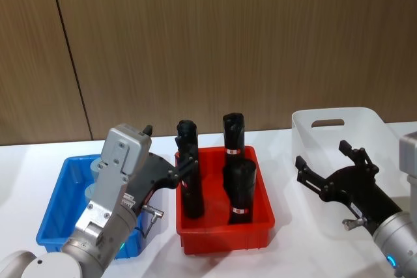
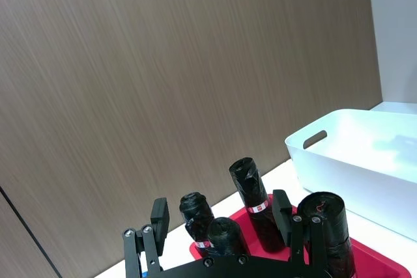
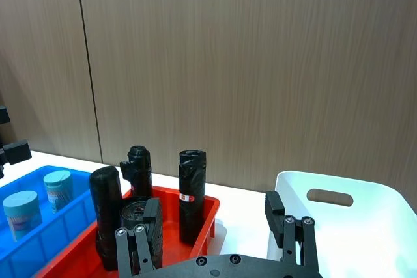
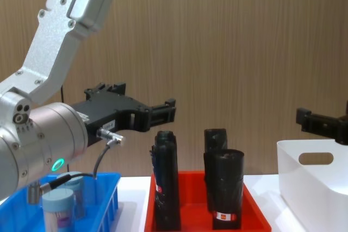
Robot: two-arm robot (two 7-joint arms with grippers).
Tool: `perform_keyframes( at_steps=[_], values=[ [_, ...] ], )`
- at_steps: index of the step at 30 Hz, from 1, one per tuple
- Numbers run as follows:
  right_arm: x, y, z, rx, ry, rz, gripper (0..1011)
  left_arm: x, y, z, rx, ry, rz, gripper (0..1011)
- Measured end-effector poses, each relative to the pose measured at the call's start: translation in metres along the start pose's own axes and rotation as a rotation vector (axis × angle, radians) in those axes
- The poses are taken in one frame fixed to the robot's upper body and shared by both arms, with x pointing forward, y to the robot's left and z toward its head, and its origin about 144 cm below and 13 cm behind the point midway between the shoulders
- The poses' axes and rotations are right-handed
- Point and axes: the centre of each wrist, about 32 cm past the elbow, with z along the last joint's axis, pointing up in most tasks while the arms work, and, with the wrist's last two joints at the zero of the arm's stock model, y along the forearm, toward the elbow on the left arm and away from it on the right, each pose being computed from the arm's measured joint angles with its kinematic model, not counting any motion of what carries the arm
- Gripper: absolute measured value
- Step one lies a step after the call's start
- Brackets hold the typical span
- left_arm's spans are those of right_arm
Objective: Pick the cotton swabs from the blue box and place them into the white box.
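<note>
Two cotton swabs jars (image 3: 57,188) with pale blue lids stand in the blue box (image 3: 62,226); in the chest view one jar (image 4: 60,207) shows at the lower left. My left arm covers much of the blue box (image 1: 52,208) in the head view. My left gripper (image 1: 186,164) hangs open above the gap between the blue box and the red tray, holding nothing, well above the jars (image 4: 163,113). The white box (image 1: 339,125) stands at the right. My right gripper (image 1: 322,157) is open and holds nothing, just in front of the white box's left side.
A red tray (image 1: 225,236) between the two boxes holds four tall black rolls (image 1: 239,190) with red-and-white stickers, standing upright. A wood-panelled wall rises behind the white table. The left gripper's fingers are close to the leftmost roll (image 1: 189,174).
</note>
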Motion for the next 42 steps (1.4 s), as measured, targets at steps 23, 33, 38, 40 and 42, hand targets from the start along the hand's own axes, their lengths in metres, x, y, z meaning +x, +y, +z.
perform_keyframes(
  at_steps=[23, 33, 38, 40, 42],
  values=[
    [0.0, 0.0, 0.0, 0.0, 0.0, 0.0, 1002, 0.0, 0.0, 0.0, 0.0, 0.0, 0.0, 1004],
    [0.0, 0.0, 0.0, 0.0, 0.0, 0.0, 1001, 0.011, -0.002, -0.002, 0.016, -0.019, -0.002, 1004],
    [0.0, 0.0, 0.0, 0.0, 0.0, 0.0, 1002, 0.028, -0.005, -0.006, 0.049, -0.036, -0.005, 1004],
    [0.0, 0.0, 0.0, 0.0, 0.0, 0.0, 1001, 0.033, -0.006, -0.006, 0.059, -0.037, -0.003, 1004],
    [0.0, 0.0, 0.0, 0.0, 0.0, 0.0, 1002, 0.04, -0.007, -0.008, 0.076, -0.032, 0.004, 1004]
  ],
)
